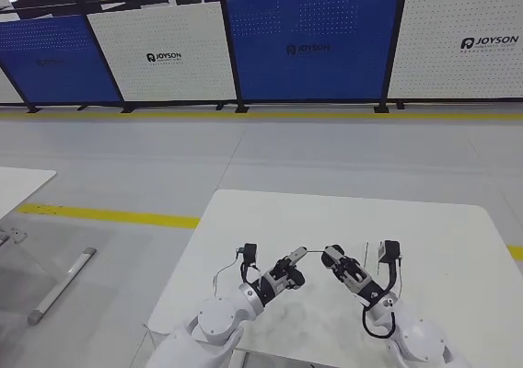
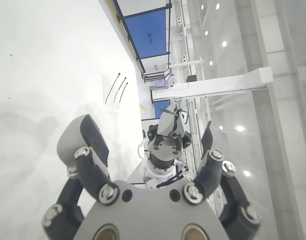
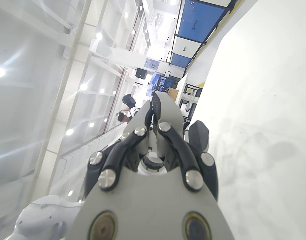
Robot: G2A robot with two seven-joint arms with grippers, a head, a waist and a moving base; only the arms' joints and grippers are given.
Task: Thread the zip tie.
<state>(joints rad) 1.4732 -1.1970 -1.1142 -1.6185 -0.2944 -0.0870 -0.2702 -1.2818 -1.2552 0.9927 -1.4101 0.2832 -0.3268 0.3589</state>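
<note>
While the left gripper (image 2: pixel 148 123) stands wide apart and holds nothing, the right gripper (image 3: pixel 155 101) is pressed together on the zip tie (image 1: pixel 311 250) at its tip. Both hang above the near middle of the desk (image 1: pixel 427 230), tips facing each other and close. The zip tie is clear of the desk, its long axis running left to right, and its free end points left at the left gripper. I cannot tell which end is the head. Three spare ties (image 2: pixel 116 91) lie side by side on the desk, right of the grippers. Beyond the desk, a yellow line (image 1: pixel 105 215) crosses the grey floor (image 1: pixel 243 156), and blue and white panels (image 1: pixel 312 51) stand along the far side.
</note>
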